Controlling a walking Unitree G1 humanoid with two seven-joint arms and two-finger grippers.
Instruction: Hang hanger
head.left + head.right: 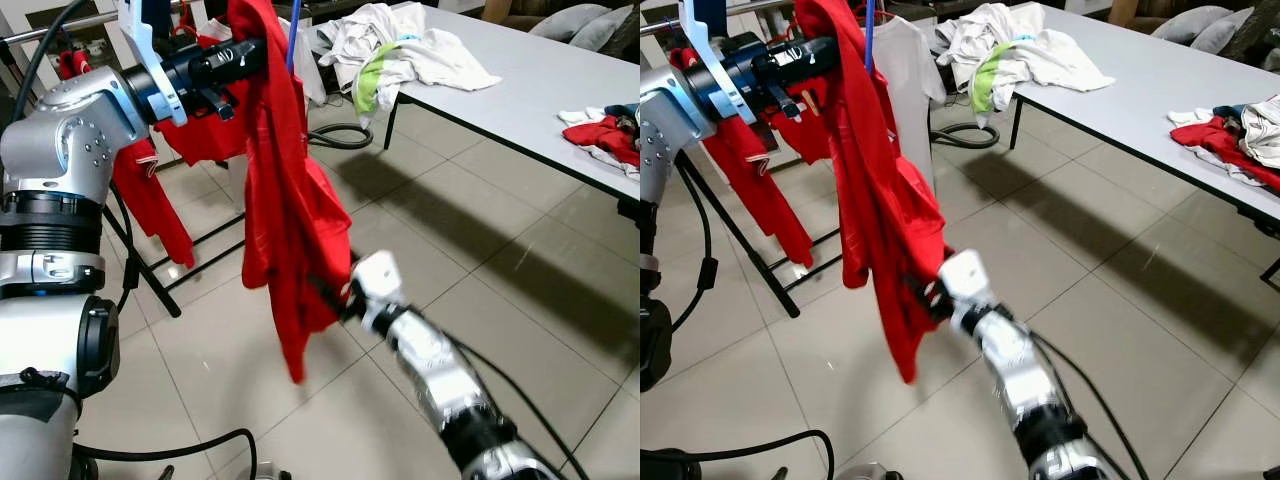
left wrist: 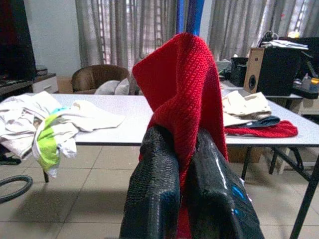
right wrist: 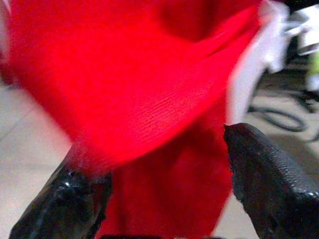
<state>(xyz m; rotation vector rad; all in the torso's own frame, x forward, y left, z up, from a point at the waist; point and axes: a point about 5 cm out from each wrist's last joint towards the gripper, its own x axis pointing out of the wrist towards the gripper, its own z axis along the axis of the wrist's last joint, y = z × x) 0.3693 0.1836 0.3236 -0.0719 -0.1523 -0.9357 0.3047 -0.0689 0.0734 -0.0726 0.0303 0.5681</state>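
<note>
Best done slowly: keep the left gripper (image 2: 187, 164) clamped on the top fold of the red garment (image 1: 285, 200), raise it level with the rack rail (image 1: 60, 30), and steer the blue hanger hook (image 1: 291, 40) over the bar before letting go. Worth keeping the right gripper (image 3: 164, 174) low on the cloth to steady the swing and stop the hem from snagging the rack's black legs (image 1: 150, 270). Release of the lower hold probably wise first, once the hook sits true.

Left fingers (image 2: 154, 189) shut tight, pinching a ridge of knitted red cloth between them, held high near the rack. Right fingers (image 3: 264, 169) spread fairly wide, with red fabric bunched in the gap; actual squeeze on it hard to judge, view blurred.

Garment: bright red, fine ribbed knit, hanging long and limp from the upper grip down toward the tiled floor (image 1: 450, 250), lower edge gathered at the right gripper. Hanger itself mostly hidden under the cloth; just a thin blue stem rising above it. More red clothes (image 1: 150, 200) and a white shirt (image 1: 902, 80) already hanging on the rack. Behind, a white desk (image 1: 520, 80) carrying a heap of pale laundry (image 1: 390, 45).
</note>
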